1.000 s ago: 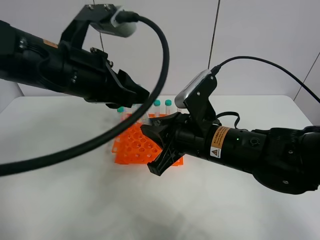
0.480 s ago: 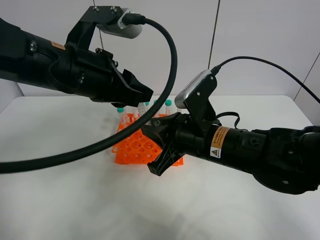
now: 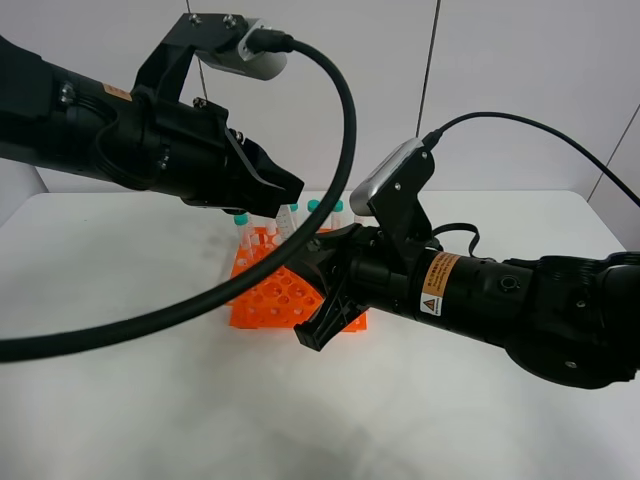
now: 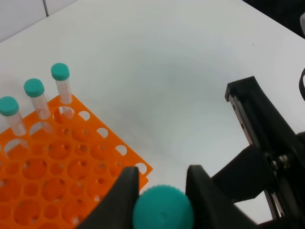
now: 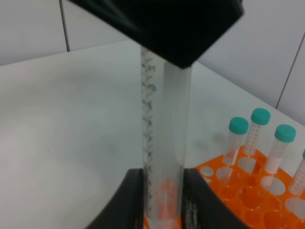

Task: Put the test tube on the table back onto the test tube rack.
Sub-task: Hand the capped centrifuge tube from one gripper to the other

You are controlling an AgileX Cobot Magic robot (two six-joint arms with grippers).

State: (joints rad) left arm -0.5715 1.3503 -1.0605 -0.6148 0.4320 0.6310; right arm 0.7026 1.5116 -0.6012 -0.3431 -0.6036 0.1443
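Observation:
The test tube hangs upright in the air above the near edge of the orange test tube rack, held at both ends. My left gripper is shut on its teal cap from above. My right gripper is shut on the lower part of the clear tube. In the exterior high view a short piece of the tube shows between my left gripper and my right gripper. The white table lies under everything.
Other teal-capped tubes stand in the rack's far row, also seen from the right wrist. Most rack holes are unfilled. The left arm's thick black cable loops low across the front of the rack.
My left arm shifted slightly right over the rack, then its jaws closed on the tube's cap. The right arm and the tube have stayed still.

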